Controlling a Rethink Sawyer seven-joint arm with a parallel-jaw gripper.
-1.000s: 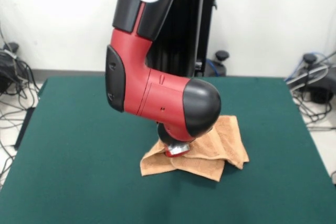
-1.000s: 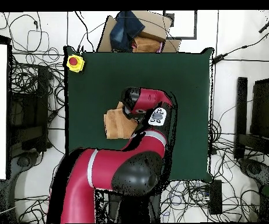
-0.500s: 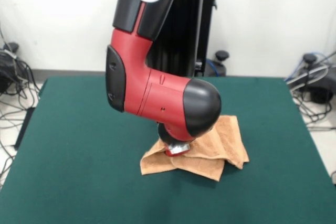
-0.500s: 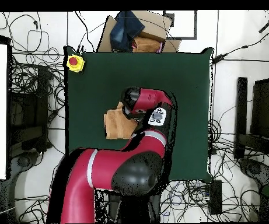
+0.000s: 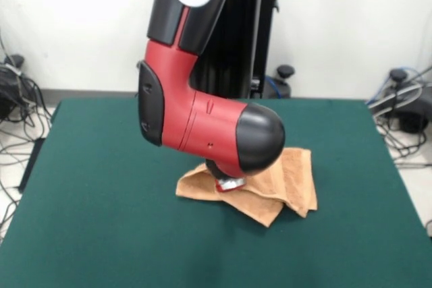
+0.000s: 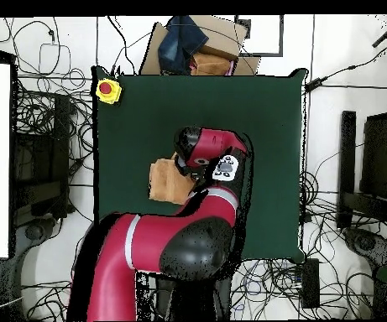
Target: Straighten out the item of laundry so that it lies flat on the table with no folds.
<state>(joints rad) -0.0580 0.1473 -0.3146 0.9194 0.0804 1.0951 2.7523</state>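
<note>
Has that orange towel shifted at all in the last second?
Yes. In the front view the towel has been drawn toward the table's far edge: its near corner now lies farther from the front edge, and its outline has changed under the arm.

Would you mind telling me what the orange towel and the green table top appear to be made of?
The towel looks like soft terry cotton: matte and nubbly, and it drapes in limp folds. The table top looks like felt or a similar matte cloth: flat dark green with no shine. What lies under that covering cannot be seen.
</note>
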